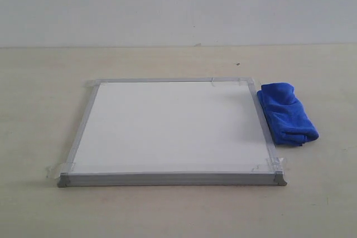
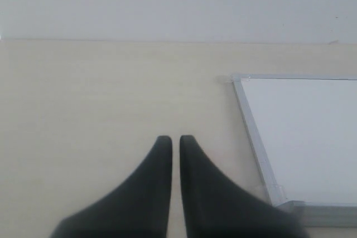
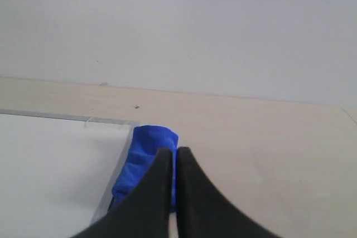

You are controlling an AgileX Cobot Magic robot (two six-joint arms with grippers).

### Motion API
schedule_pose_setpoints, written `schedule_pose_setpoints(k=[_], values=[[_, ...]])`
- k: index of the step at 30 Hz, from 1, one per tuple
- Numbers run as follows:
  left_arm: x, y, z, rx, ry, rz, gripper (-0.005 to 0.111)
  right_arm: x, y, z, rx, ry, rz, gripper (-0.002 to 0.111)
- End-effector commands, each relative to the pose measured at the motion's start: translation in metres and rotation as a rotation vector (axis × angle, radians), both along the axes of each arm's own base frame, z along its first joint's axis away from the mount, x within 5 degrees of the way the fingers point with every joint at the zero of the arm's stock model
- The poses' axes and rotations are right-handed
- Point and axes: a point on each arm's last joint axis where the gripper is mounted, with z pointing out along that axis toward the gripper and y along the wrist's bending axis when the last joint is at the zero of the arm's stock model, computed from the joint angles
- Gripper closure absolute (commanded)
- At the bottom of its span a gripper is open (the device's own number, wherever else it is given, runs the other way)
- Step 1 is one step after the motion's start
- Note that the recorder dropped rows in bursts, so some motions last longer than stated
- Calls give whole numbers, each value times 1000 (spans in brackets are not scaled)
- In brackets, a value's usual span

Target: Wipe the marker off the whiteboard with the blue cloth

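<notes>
The whiteboard [image 1: 173,126] lies flat on the table, grey-framed, with clear tape at its corners. No red marker line shows on it in any view. The blue cloth [image 1: 287,114] lies folded and lumpy on the table, against the board's right edge. Neither gripper appears in the exterior view. My left gripper [image 2: 175,139] is shut and empty over bare table, left of the whiteboard [image 2: 307,137]. My right gripper [image 3: 173,151] is shut with nothing in it. It hovers in the air short of the blue cloth [image 3: 146,143], beside the whiteboard [image 3: 50,160].
The pale wooden table [image 1: 167,210] stretches around the board on all sides. A plain light wall [image 1: 167,4] rises behind the table's far edge. A small dark speck [image 1: 237,63] marks the table beyond the board.
</notes>
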Motion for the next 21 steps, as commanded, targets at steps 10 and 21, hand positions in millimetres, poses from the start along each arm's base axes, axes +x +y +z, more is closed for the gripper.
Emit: schedule_pose_setpoints(k=[10,21], values=[[0,0,2,1,-15,2,102,-10,-3,-22,50,188,-50,109],[0,0,2,1,-15,2,102,-9,0,-22,-5,195,-4,109]])
